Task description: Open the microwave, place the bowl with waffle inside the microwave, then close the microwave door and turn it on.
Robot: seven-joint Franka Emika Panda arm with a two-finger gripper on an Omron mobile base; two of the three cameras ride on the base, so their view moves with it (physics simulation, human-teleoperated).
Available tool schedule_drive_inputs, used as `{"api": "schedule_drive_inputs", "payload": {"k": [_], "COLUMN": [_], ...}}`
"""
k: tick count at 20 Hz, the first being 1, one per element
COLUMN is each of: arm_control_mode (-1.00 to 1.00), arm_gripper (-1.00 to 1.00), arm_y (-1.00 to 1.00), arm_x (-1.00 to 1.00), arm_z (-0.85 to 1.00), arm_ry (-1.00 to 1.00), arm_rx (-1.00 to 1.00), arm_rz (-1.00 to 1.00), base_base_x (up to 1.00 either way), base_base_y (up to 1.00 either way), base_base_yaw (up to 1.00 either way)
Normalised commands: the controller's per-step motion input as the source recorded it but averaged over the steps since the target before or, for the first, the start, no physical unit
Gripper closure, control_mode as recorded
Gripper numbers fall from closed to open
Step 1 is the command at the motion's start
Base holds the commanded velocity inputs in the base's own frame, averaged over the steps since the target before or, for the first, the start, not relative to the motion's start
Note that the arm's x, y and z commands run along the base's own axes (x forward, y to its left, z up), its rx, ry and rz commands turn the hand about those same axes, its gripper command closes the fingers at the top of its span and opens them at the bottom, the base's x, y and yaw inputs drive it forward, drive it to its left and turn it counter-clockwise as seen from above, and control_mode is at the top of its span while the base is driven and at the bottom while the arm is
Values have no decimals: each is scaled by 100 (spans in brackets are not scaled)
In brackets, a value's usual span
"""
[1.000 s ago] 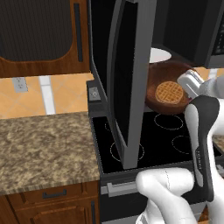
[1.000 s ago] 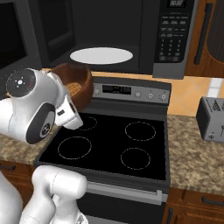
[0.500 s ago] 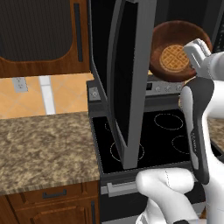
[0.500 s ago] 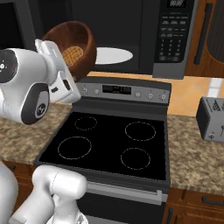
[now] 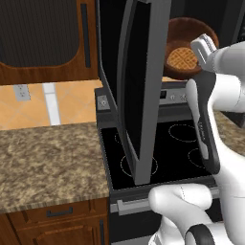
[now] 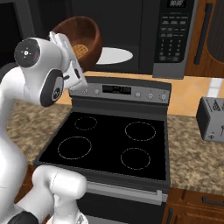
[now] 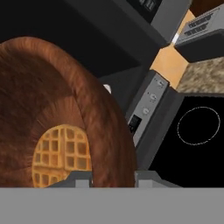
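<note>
Flat, even, shadowless rendered light

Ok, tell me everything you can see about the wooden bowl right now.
The bowl is round, reddish-brown and wood-grained, with a deep hollow and a thick rim. It is tipped steeply, its opening facing the cameras rather than upward. The waffle, a golden grid disc, lies against its inner bottom. The tool holds the bowl by its rim, one finger on each side of the wall. It hangs in the air above the stove's back panel, in front of the open microwave, near the white turntable.
</note>
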Motion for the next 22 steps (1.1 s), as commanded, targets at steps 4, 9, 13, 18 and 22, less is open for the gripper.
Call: {"api": "schedule_drive_inputs", "payload": {"k": [4, 9, 13, 18, 22], "arm_control_mode": [-100, -100, -100, -100, -100], "arm_gripper": [100, 100, 100, 100, 100], "arm_y": [7, 11, -1, -10, -8], "arm_x": [58, 75, 55, 67, 88], "arm_z": [0, 2, 25, 14, 0], "arm_ry": [12, 14, 4, 0, 5], "arm_rx": [0, 0, 3, 9, 2], "arm_rz": [0, 0, 0, 0, 0], "base_base_x": [0, 0, 0, 0, 0], "base_base_y": [0, 0, 0, 0, 0], "base_base_yaw": [0, 0, 0, 0, 0]}}
